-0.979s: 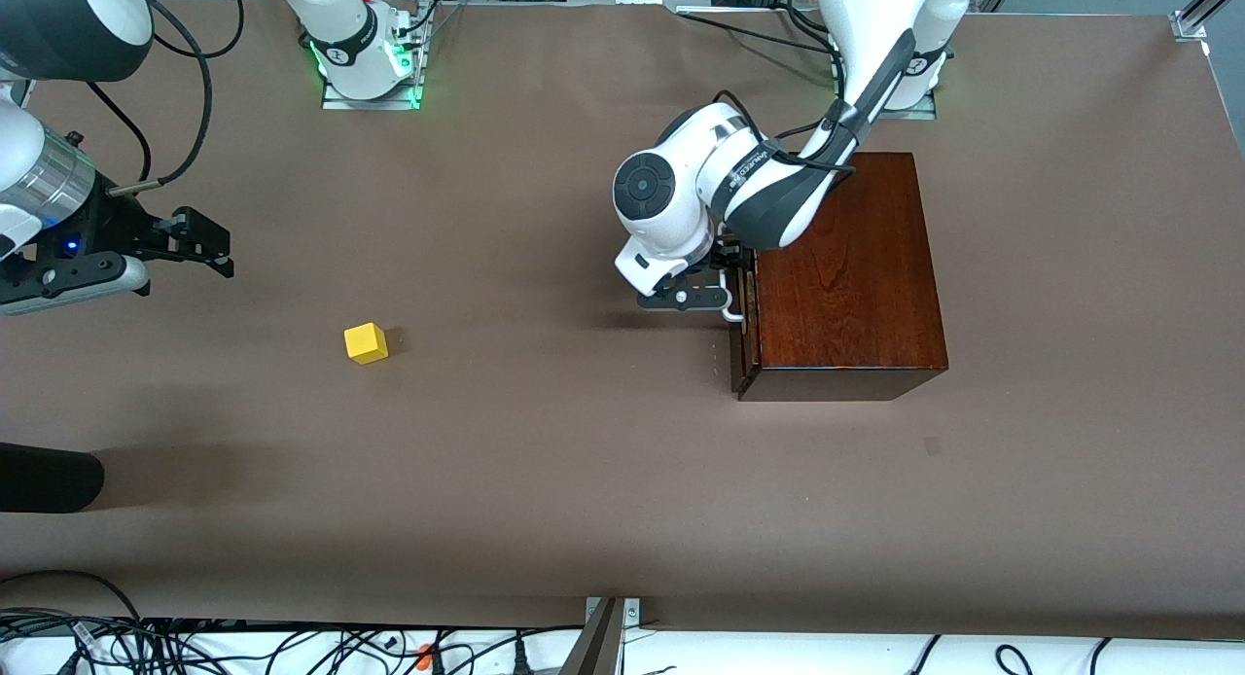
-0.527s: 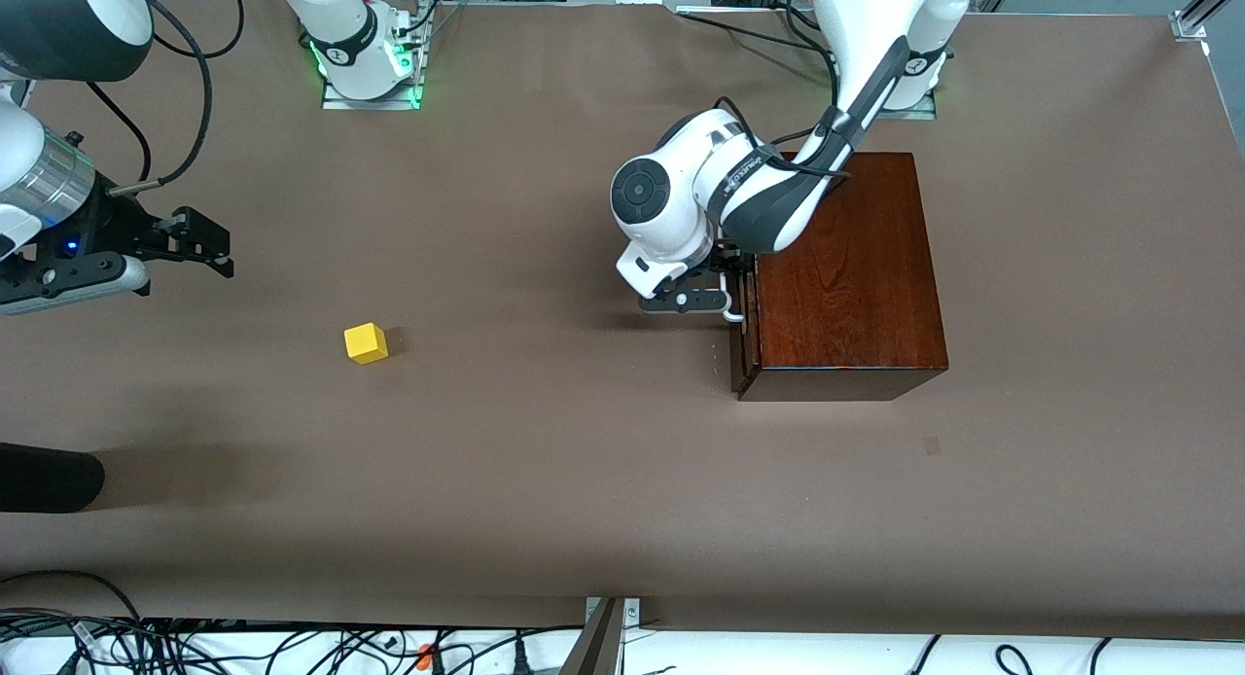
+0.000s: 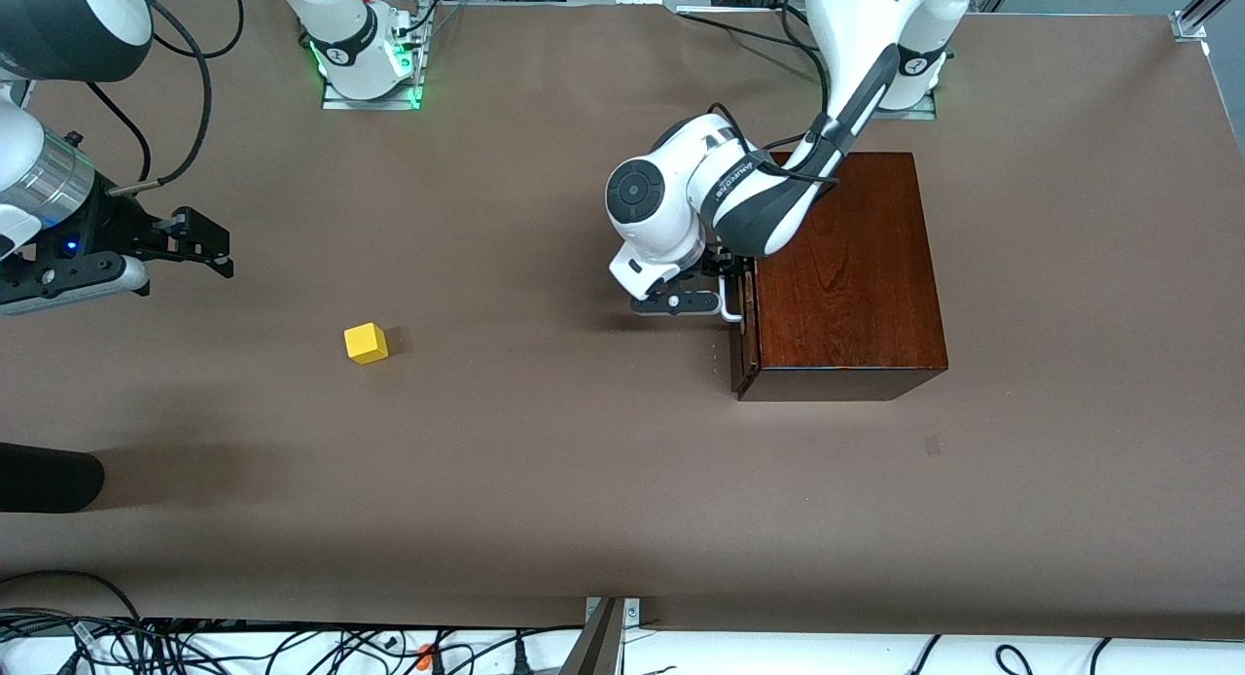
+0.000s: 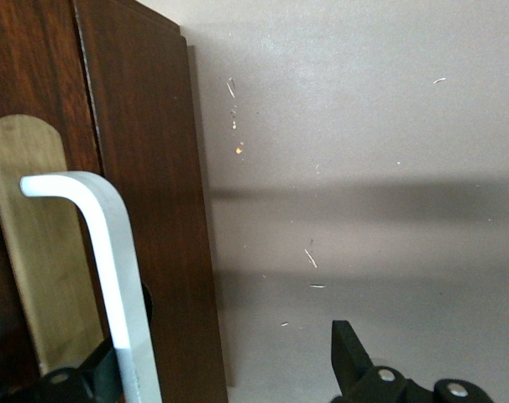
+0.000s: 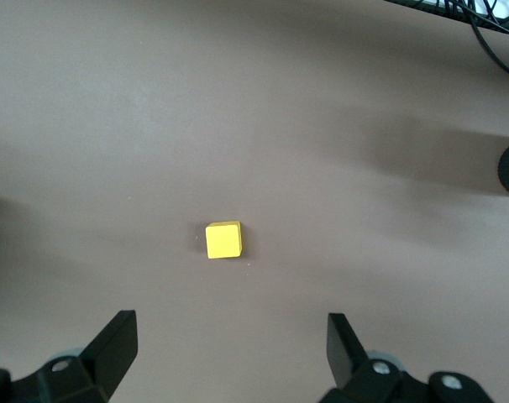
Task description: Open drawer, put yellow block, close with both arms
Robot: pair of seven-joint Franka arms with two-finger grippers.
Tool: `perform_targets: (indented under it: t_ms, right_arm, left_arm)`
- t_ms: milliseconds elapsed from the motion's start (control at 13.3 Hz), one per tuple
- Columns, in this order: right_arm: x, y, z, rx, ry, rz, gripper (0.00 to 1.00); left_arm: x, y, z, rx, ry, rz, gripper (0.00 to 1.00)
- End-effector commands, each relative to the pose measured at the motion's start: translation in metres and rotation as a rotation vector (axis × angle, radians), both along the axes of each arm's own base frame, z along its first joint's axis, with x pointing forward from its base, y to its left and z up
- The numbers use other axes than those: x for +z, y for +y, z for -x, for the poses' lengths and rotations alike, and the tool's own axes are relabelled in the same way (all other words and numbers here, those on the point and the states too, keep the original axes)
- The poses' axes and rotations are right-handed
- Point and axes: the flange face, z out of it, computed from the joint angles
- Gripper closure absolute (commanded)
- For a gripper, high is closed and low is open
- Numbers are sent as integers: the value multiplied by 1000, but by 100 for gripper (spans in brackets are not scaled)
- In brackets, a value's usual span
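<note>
Brown table (image 3: pixel 545 480), matte surface. Yellow block (image 3: pixel 366 343) resting directly on it toward the right arm's end. Dark wooden box (image 3: pixel 842 271) standing on it toward the left arm's end, well apart from the block.

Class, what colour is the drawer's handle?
White; the handle shows best in the left wrist view.

light: bright, even, overhead
shadows: soft on desk (image 3: pixel 545 480); blurry band at 9 o'clock of left arm (image 3: pixel 739 189); short one at 3 o'clock of yellow block (image 3: pixel 366 343)
glare: sheen on box (image 3: pixel 846 276) top
focus: front sharp; left wrist view handle (image 4: pixel 112 277) close, soft
wrist views: desk washed pale
</note>
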Motion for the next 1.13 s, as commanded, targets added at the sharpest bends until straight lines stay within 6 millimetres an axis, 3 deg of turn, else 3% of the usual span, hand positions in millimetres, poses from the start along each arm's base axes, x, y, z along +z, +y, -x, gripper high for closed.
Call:
perform_targets:
  t_ms: [0,452,753,904,1055]
  right_arm:
    - [4,-3,-3,7,-2,-7,0]
    - [3,0,-3,18,-2,-6,0]
    - [-20,8,-6,31,62,1,0]
    - [-44,15,-11,42,118,8,0]
    - [-48,24,-12,59,126,13,0]
  left_arm:
    - [1,-10,1,3,-37,25,0]
    - [10,-30,1,73,-34,174,0]
    - [-2,-49,9,71,-54,223,0]
    - [-3,-55,14,58,-60,225,0]
    - [-8,-59,17,46,-58,220,0]
